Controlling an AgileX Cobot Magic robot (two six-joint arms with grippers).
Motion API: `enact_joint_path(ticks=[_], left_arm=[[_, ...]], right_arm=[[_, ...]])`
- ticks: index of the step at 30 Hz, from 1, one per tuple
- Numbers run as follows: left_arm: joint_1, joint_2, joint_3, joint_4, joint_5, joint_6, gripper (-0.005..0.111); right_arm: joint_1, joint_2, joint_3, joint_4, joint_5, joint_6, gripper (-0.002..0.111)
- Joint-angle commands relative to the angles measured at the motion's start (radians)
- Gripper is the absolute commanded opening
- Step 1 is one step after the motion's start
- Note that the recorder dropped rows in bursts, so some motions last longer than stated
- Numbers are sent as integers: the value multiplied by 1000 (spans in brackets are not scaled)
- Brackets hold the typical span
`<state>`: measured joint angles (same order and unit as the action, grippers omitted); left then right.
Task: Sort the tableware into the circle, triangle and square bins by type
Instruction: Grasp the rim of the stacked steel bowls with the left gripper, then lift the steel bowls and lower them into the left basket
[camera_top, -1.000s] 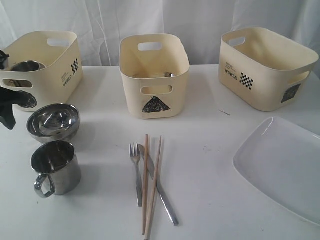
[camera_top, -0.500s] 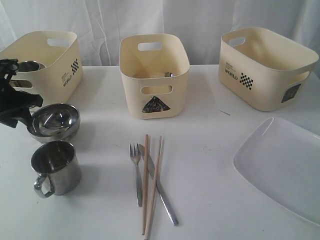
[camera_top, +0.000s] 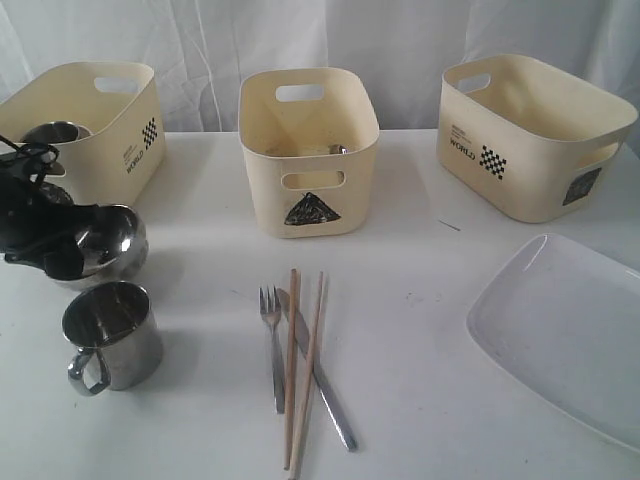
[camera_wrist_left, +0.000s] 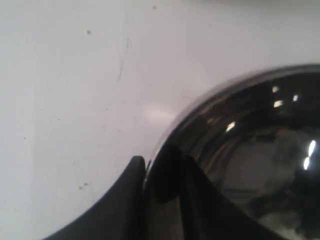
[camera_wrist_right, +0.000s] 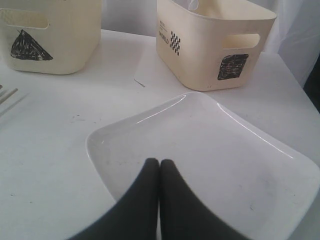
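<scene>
A steel bowl sits on the table in front of the left bin (camera_top: 100, 125). My left gripper (camera_top: 62, 255) is at its near-left rim, closing on the steel bowl (camera_wrist_left: 250, 150): one finger (camera_wrist_left: 131, 192) is outside the rim and the other inside. A steel mug (camera_top: 112, 335) stands just in front of the bowl, and another mug (camera_top: 55, 131) sits in the left bin. Fork (camera_top: 272, 345), knife (camera_top: 325, 390) and two chopsticks (camera_top: 293, 370) lie mid-table. My right gripper (camera_wrist_right: 159, 162) hangs shut and empty over the large white plate (camera_wrist_right: 210, 145). No white bowls show.
The triangle bin (camera_top: 308, 150) stands at the centre back with a metal piece inside. The square-marked bin (camera_top: 535, 130) is at the back right, close behind the plate (camera_top: 570, 330). A white curtain closes off the back of the table.
My left gripper came down and to the right from beside the left bin onto the steel bowl's rim and is closing on it. Everything else stayed put.
</scene>
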<state>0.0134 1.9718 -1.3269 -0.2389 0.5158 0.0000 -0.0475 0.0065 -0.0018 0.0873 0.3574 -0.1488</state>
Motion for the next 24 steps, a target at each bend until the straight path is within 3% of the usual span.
enact_joint_path(ticks=[1,8,14,16,19,24], left_arm=[[1,-13,6,10,13,6,0],[1,-95,-49,15,112,50,0],[1,-280,-111,11,254,179,0],[1,-352,-144,11,246,201,0],[1,-454,-176,15,36,210,0],[1,-450,-172,62,-653,242,0]], right_arm=[[0,-7,2,-6,-7,-4,0],[0,-7,2,-6,-7,13,0],[0,-7,2,-6,-7,13,0],[0,-7,2,-6,-7,13,0],[0,-7,2,-6,-7,13,0],[0,-7,2,-6,-7,13,0]])
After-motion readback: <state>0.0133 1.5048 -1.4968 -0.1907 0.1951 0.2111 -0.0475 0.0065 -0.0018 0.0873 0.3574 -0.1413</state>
